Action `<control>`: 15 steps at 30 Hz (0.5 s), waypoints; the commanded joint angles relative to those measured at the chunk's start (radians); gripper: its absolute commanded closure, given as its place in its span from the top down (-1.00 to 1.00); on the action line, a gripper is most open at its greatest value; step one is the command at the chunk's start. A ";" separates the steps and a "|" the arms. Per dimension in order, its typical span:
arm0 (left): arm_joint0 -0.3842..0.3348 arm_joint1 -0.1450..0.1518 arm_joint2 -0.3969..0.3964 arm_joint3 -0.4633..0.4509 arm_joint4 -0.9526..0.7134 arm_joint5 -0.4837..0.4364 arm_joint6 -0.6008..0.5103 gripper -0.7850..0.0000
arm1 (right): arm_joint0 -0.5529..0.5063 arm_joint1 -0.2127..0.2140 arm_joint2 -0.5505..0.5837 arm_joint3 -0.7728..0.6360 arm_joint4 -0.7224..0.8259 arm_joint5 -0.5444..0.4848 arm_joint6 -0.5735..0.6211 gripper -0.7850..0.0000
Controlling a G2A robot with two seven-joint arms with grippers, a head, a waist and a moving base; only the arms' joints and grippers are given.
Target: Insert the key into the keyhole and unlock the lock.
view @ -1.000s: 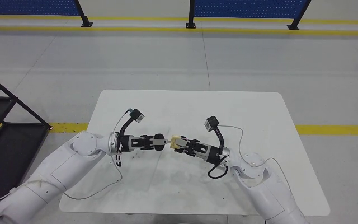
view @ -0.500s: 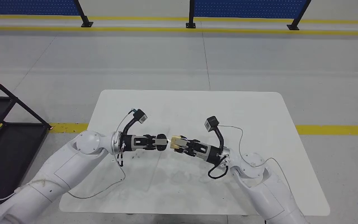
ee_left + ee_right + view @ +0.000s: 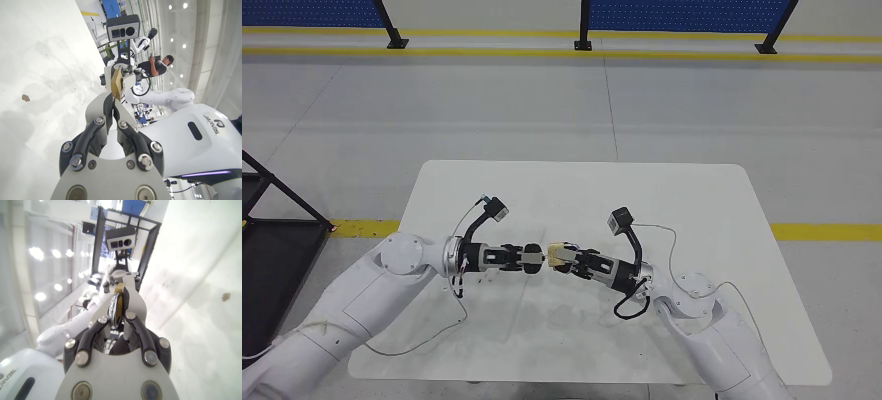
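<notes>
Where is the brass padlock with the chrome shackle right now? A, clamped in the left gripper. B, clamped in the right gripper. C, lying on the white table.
B: the right wrist view shows the brass padlock between the right gripper's own fingers, off the white table.

- The lock (image 3: 116,83) in my right hand (image 3: 121,291) is dull, brushed brass-coloured metal; its shackle (image 3: 113,311) is mirror-bright metal.
- The key (image 3: 113,97) shows a sliver of pale metal between the black ribbed rubbery pads (image 3: 108,111) of my left hand (image 3: 112,100).
- The bench (image 3: 37,47) is smooth, matt white.
</notes>
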 commanded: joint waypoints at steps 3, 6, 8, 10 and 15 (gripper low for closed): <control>0.015 -0.003 -0.021 -0.005 0.058 -0.040 0.045 -1.00 | 0.000 0.000 0.000 0.000 0.000 0.000 0.000 -1.00; 0.028 -0.004 -0.037 -0.019 0.086 -0.061 0.062 -1.00 | 0.000 0.000 0.000 0.000 0.000 0.000 0.000 -1.00; 0.036 -0.004 -0.047 -0.027 0.106 -0.071 0.069 -1.00 | 0.000 0.000 0.000 0.000 0.000 0.000 0.000 -1.00; 0.045 -0.004 -0.057 -0.035 0.117 -0.078 0.074 -1.00 | 0.000 0.000 0.000 0.000 0.000 0.000 0.000 -1.00; 0.062 -0.003 -0.084 -0.049 0.166 -0.096 0.089 -1.00 | 0.000 0.000 0.000 0.000 0.000 0.000 0.000 -1.00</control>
